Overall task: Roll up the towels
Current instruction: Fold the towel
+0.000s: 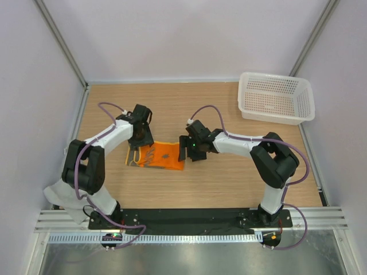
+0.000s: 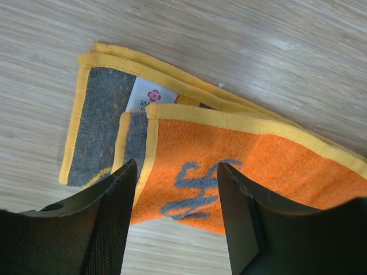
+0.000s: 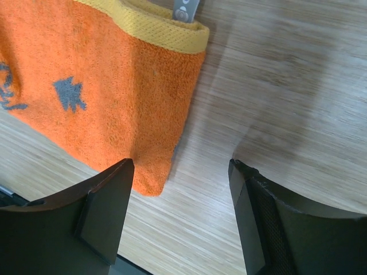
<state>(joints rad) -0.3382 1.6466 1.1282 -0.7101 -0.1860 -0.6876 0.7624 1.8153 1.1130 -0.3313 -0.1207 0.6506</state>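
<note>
Because it is thin, soft cloth folded on itself, the orange towel (image 1: 157,156) likely weighs little, sags and slides if pushed. It lies flat on the worktop (image 1: 229,177), well apart from the white basket (image 1: 274,117). Spread and empty, the left fingers (image 2: 109,229) straddle the end farther from the basket, and the right fingers (image 3: 103,212) the nearer corner. The best hold seems to be the yellow hem.
</note>
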